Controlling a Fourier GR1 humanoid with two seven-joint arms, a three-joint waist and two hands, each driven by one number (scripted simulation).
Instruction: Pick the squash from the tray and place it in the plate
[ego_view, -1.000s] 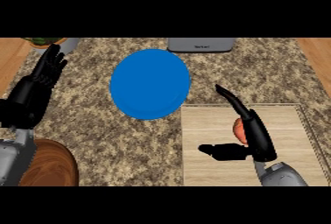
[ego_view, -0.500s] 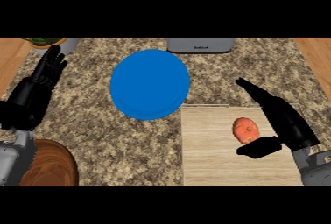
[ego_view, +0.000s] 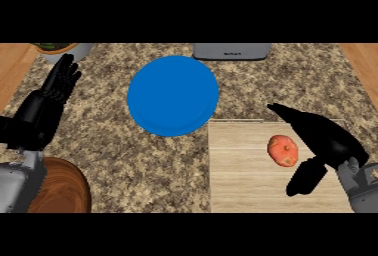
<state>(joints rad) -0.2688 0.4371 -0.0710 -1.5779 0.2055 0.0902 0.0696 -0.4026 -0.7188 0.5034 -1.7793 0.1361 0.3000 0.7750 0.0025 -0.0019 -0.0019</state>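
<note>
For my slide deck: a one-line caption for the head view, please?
Right hand open beside the squash on the tray; blue plate waits.

even, bright, flat light; no visible shadow beneath the right hand (ego_view: 328, 142); no glare.

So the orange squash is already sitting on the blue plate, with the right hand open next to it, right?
Not quite. The head view shows the squash still lying on the wooden tray, apart from the blue plate. The right hand is indeed open next to it.
</note>
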